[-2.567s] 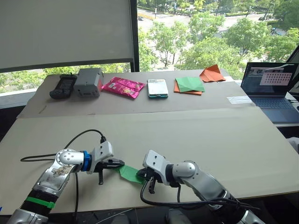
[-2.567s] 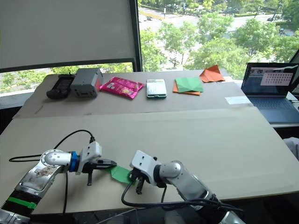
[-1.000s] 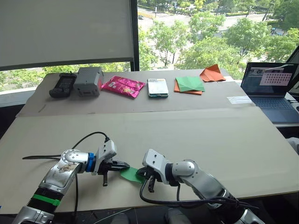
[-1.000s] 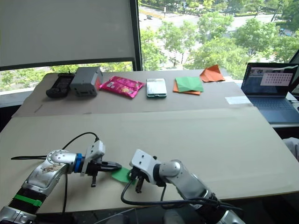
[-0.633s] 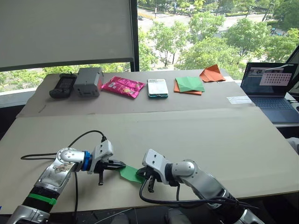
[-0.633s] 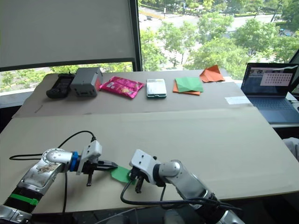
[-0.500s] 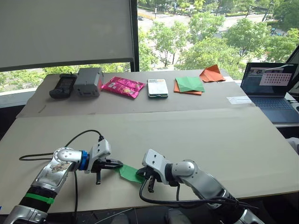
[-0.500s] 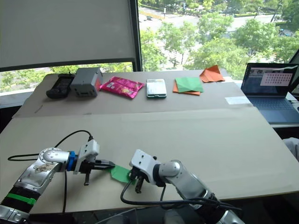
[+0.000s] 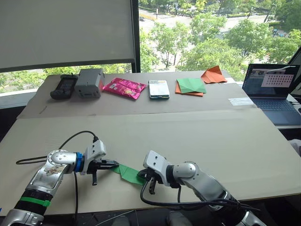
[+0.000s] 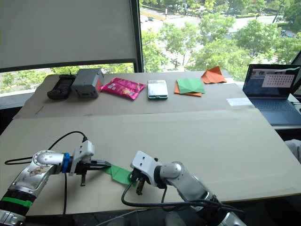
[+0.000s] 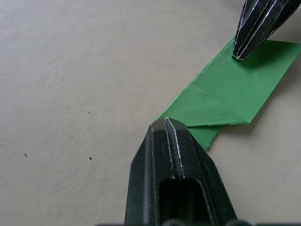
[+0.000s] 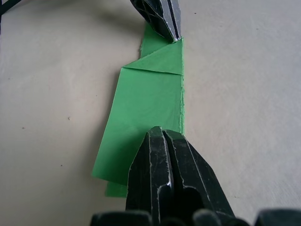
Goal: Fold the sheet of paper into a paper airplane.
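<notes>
A wide beige surface is seen before a window with trees beyond, a game controller, grey box, pink packet, paper stack and laptop ranged along its far edge. At the near edge, the sheet of paper lies folded flat, pinched at its left end by the closed left pincer and pressed at its right end by the closed right pincer. Compared with half a second earlier, the left pincer has been drawn slightly further left.

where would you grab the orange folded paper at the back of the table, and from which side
Probably by the raised pointed tip of the orange folded paper, coming from the near side. It looks peaked rather than flat, so that lifted edge gives the fingers something to close on. To its left the green-and-orange paper stack lies close, so a sideways approach from there looks crowded.
</notes>
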You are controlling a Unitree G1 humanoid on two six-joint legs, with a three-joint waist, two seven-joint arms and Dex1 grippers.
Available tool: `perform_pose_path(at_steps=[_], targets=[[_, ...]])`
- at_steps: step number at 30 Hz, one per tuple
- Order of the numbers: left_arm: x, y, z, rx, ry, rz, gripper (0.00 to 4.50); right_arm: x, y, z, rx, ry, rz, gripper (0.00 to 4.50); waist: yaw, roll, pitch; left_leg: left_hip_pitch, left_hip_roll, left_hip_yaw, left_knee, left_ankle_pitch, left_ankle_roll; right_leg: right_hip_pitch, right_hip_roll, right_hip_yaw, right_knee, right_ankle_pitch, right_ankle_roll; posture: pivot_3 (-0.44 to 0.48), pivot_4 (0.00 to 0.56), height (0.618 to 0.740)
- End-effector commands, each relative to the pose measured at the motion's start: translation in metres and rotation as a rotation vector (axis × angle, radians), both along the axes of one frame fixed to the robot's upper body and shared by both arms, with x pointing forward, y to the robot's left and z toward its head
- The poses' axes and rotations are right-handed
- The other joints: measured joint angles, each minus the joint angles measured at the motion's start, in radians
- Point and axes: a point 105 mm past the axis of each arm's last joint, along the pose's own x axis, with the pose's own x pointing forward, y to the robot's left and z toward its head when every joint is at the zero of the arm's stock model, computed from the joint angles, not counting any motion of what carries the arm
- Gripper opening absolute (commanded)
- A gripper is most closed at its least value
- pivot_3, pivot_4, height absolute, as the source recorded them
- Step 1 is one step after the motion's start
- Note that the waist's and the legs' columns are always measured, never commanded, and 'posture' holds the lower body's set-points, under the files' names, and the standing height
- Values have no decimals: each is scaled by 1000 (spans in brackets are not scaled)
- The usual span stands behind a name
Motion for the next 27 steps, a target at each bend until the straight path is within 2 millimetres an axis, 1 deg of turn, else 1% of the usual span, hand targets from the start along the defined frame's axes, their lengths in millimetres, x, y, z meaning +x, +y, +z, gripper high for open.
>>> perform_pose_path(at_steps=[1, 4, 5, 7, 9, 11, 13, 15, 16, 18, 19, 20, 21, 23, 27], targets=[[1, 8, 11, -26, -8, 61, 0, 4, -16, -12, -74, 6, -36, 28, 1, -1, 2, 0, 0, 0, 0, 0, 0, 0, 0, 0, 0, 0, 0, 0, 150, 740], [-3, 6, 24, -78, -14, 72, 0, 13, -12, 17, 17, -133, -29, 28, 3, -4, 9, -2, 0, 0, 0, 0, 0, -1, 0, 0, 0, 0, 0, 0, 150, 740], [-7, 5, 32, -114, -8, 77, 0, 13, -12, 35, 70, -183, -22, 28, 3, -5, 12, -2, 0, 0, 0, 0, 0, -1, 0, 0, -1, 0, 0, 0, 150, 740], [-15, 5, 42, -157, 6, 81, 0, 10, -14, 62, 135, -258, -11, 28, 2, -8, 18, -3, 0, 0, 0, 0, 0, -2, -1, 0, -1, 0, 0, 0, 150, 740], [-23, 6, 44, -161, 18, 83, 0, 6, -20, 76, 159, -306, -6, 28, 1, -8, 21, -4, 0, 0, 0, 0, 0, -3, -1, 0, -1, 0, 0, 0, 150, 740], [-30, 7, 43, -152, 27, 87, 0, -2, -28, 80, 155, -324, 1, 28, 1, -7, 21, -3, 0, 0, -1, 1, 1, -3, -1, 0, -1, 0, 0, 0, 150, 740], [-34, 7, 44, -152, 30, 100, 0, -13, -36, 80, 143, -336, 15, 607, 5, -8, 22, -1, 0, 0, -4, 0, 1, -2, -1, 0, -1, 0, 0, 0, 150, 740], [-35, 6, 45, -155, 30, 108, 0, -23, -38, 80, 155, -326, 34, 1208, 4, -9, 23, -1, 0, 0, -5, 0, -1, -3, -1, 0, -2, 0, -1, 0, 150, 740], [-35, 6, 45, -158, 30, 112, 0, -28, -37, 81, 169, -326, 45, 1631, 4, -10, 24, -1, 0, 1, -5, -1, -1, -3, -2, 0, -2, 0, -1, 0, 150, 740], [-35, 4, 45, -162, 31, 117, 0, -36, -35, 81, 187, -338, 74, 2227, 3, -10, 25, -2, 0, 1, -5, -1, -2, -5, -2, 0, -3, 0, -1, 0, 150, 740], [-35, 4, 45, -164, 32, 118, 0, -39, -33, 80, 191, -336, 90, 2605, 2, -9, 25, -2, 0, 1, -5, -1, -2, -6, -2, 0, -4, 0, -1, 0, 150, 740], [-35, 3, 45, -165, 32, 119, 0, -41, -32, 79, 193, -332, 100, 2934, 1, -9, 25, -2, 0, 1, -5, -1, -2, -6, -2, 0, -5, 0, -1, 0, 150, 740], [-34, 3, 44, -166, 33, 120, 0, -42, -31, 78, 199, -319, 109, 3368, 1, -9, 26, -2, 0, 1, -5, -1, -2, -6, -2, 0, -6, 0, -1, 0, 150, 740], [-33, 2, 43, -165, 35, 119, 0, -44, -28, 72, 200, -288, 130, 3947, 2, -8, 26, -2, 0, 0, -5, -1, -2, -7, -2, 0, -8, 0, -1, 0, 150, 740], [-32, 1, 42, -158, 32, 114, 0, -41, -25, 65, 186, -295, 143, 3947, 3, -9, 26, -2, 0, 1, -5, -1, -2, -6, -2, 0, -8, 0, -1, 0, 150, 740]])
